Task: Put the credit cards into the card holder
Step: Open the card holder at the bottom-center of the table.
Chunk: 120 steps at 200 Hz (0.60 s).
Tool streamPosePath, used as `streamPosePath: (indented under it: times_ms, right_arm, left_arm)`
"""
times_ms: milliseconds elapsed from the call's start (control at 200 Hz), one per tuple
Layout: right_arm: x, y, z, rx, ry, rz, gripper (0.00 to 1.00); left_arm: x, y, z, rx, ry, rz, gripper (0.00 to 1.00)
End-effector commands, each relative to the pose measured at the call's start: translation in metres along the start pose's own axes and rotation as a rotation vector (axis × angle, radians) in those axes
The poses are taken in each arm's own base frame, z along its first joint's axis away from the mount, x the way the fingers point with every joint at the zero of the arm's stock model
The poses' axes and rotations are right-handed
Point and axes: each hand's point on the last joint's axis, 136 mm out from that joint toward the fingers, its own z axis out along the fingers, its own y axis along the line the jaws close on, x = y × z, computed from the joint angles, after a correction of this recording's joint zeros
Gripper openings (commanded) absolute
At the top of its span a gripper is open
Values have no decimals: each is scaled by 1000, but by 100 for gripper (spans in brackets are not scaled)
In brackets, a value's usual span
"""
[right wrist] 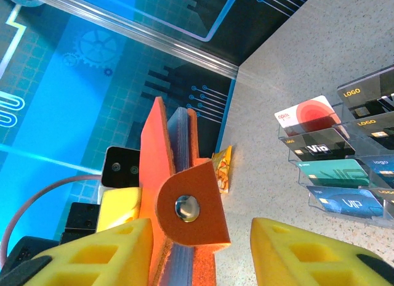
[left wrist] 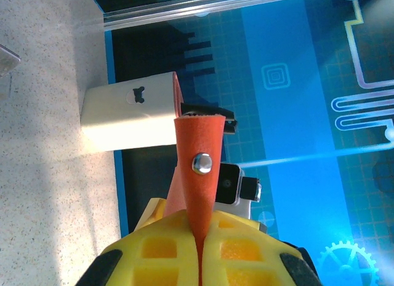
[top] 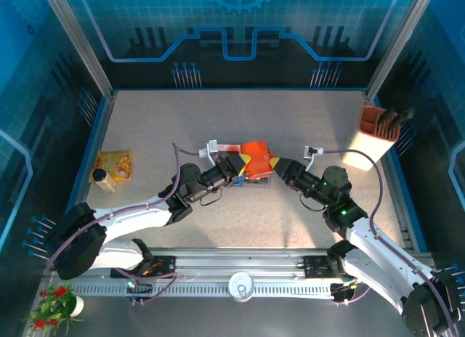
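The orange-red card holder (top: 256, 155) hangs above the table's middle, between both arms. My left gripper (top: 243, 166) is shut on it; in the left wrist view the yellow pads (left wrist: 246, 249) of that gripper (left wrist: 198, 236) pinch its lower edge, and its snap flap (left wrist: 201, 163) stands above them. My right gripper (right wrist: 202, 227) is open and straddles the card holder (right wrist: 184, 206); the right finger (right wrist: 308, 249) stands clear of it. The grey-blue pocket (right wrist: 181, 144) shows between the orange walls. The credit cards lie stepped at the right: red-and-white (right wrist: 308, 116), black (right wrist: 317, 147), teal (right wrist: 335, 172), blue (right wrist: 345, 203).
The cards rest in a clear plastic tray (right wrist: 377, 219) on the speckled table. A white-and-orange pen box (top: 378, 137) stands at the back right. A yellow snack packet (top: 112, 166) lies at the left. Blue walls enclose the table on three sides.
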Motion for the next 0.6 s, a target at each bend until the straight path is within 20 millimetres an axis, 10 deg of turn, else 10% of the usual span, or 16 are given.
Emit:
streamPosePath:
  times_ms: [0,595]
  right_arm:
    - [-8,10,-6,-44,-41,-4,47]
    - [8,-14,-21,6,-35,34,45]
  left_arm:
    - [-2,-12,-2,55,-8,-7,0]
    - [-2,-11,-2,54,-9,-4,0]
